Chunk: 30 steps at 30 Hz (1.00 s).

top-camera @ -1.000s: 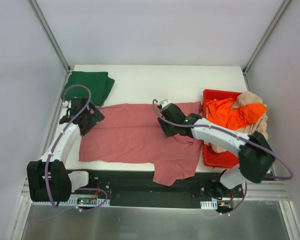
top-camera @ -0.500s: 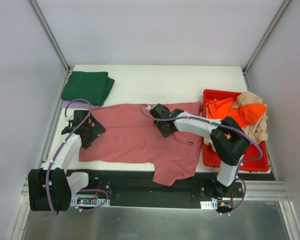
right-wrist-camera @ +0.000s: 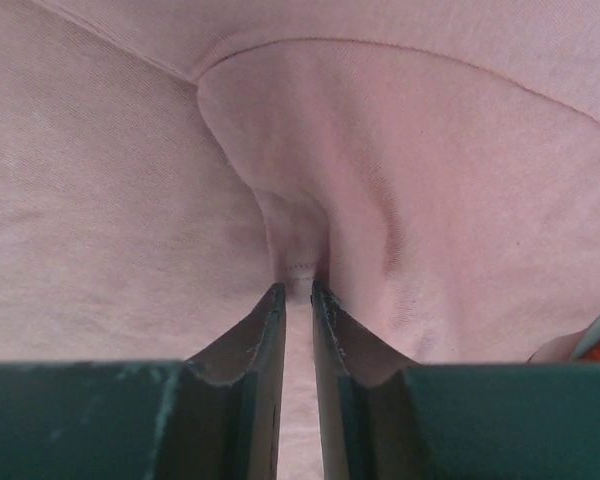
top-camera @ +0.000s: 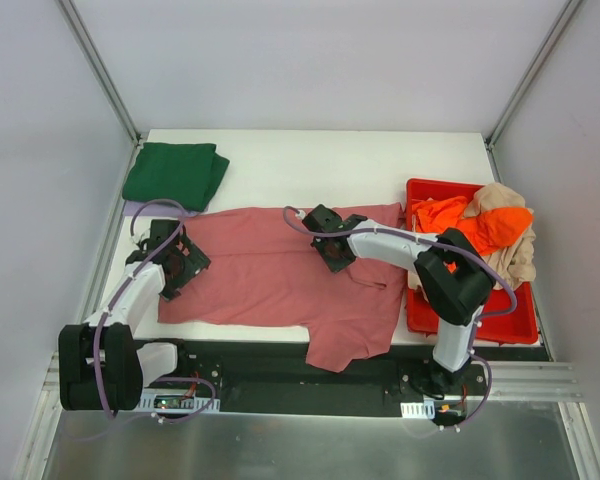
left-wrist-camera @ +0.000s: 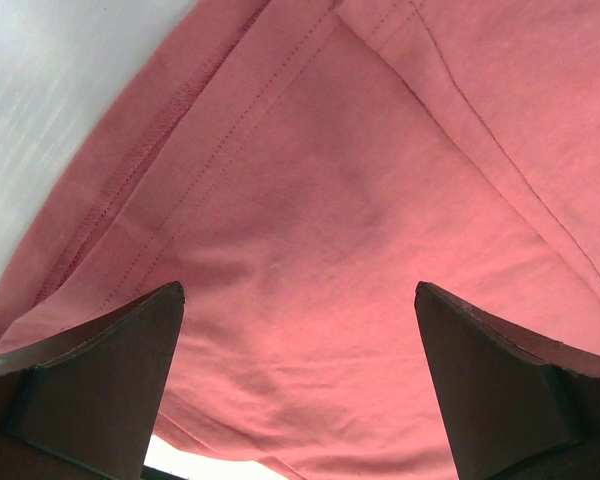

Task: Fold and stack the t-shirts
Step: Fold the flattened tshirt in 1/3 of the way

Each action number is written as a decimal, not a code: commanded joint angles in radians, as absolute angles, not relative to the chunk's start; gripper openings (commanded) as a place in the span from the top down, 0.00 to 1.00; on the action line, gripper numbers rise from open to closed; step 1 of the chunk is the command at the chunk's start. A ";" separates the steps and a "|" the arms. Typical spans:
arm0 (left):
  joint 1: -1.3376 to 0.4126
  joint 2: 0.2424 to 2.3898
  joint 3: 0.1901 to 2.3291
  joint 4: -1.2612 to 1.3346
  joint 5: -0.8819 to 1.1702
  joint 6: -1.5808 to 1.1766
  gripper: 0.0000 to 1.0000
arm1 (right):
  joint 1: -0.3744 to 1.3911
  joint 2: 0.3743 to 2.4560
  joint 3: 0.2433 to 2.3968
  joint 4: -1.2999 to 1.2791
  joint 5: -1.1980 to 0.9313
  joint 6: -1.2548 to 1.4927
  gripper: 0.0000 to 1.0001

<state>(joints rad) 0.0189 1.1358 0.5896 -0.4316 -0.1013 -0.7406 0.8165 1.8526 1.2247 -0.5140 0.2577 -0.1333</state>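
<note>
Your right pincer [right-wrist-camera: 298,291]: clenched on a small raised pleat of the rose shirt [top-camera: 255,285]. Its 2 fingers [right-wrist-camera: 252,345] almost meet, with cloth drawn up between the tips. From above, it sits on the shirt's far half, right of the middle.

Your left pincer [left-wrist-camera: 298,290]: released, jaws spread wide, low over the shirt's left end where stitched hems cross. You cannot tell whether the tips touch the cloth.

Rose shirt: spread flat across the near half of the table [top-camera: 310,160], with 1 sleeve hanging over the near edge.

Green shirt [top-camera: 175,173]: folded, at the far-left corner, just beyond the rose shirt.

Bin [top-camera: 477,326]: red, at the table's right edge, just beside the rose shirt.

Orange shirt [top-camera: 470,228]: heaped in the bin.

Beige shirt [top-camera: 521,258]: bundled with the orange one, spilling over the bin's right rim.
</note>
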 commanded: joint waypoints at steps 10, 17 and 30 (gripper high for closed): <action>0.012 1.158 0.597 -0.440 -0.164 -0.727 0.01 | 0.811 1.858 1.255 -0.542 0.226 -0.149 0.85; 0.012 1.163 0.597 -0.439 -0.163 -0.721 0.01 | 0.811 1.868 1.243 -0.543 0.215 -0.144 0.71; 0.012 1.166 0.597 -0.440 -0.166 -0.719 0.01 | 0.779 1.810 1.238 -0.540 0.282 -0.118 0.99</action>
